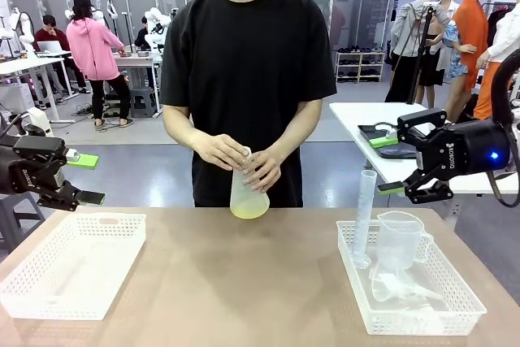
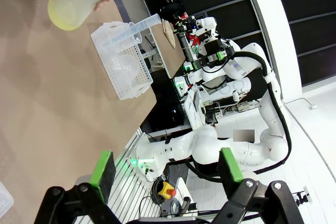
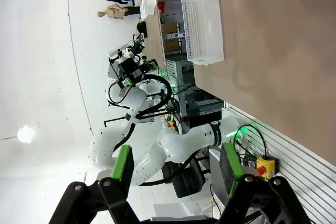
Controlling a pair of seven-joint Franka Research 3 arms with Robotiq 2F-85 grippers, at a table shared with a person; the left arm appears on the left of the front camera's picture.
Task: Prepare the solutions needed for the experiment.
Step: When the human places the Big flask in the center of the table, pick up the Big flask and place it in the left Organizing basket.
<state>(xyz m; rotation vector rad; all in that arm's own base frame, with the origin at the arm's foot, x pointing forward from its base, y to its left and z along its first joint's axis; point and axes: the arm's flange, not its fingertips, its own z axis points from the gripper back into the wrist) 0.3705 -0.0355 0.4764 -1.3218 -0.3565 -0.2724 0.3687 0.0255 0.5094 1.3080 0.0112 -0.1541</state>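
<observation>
Left claw [image 1: 85,178] and right claw [image 1: 388,165], agape, read ROBOTIQ; person's hands [image 1: 218,150] hold a solution.

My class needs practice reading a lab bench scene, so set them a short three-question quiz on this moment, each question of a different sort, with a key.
1. True or false: the left gripper and the right gripper are both open and hold nothing.
2. Where is the graduated cylinder? A: upright in the basket on the robot's right. B: lying in the other basket. C: in a gripper.
3. Fill in: the flask with the pale yellow solution is held by the person's two ____.
Key: 1 true; 2 A; 3 hands.
</observation>
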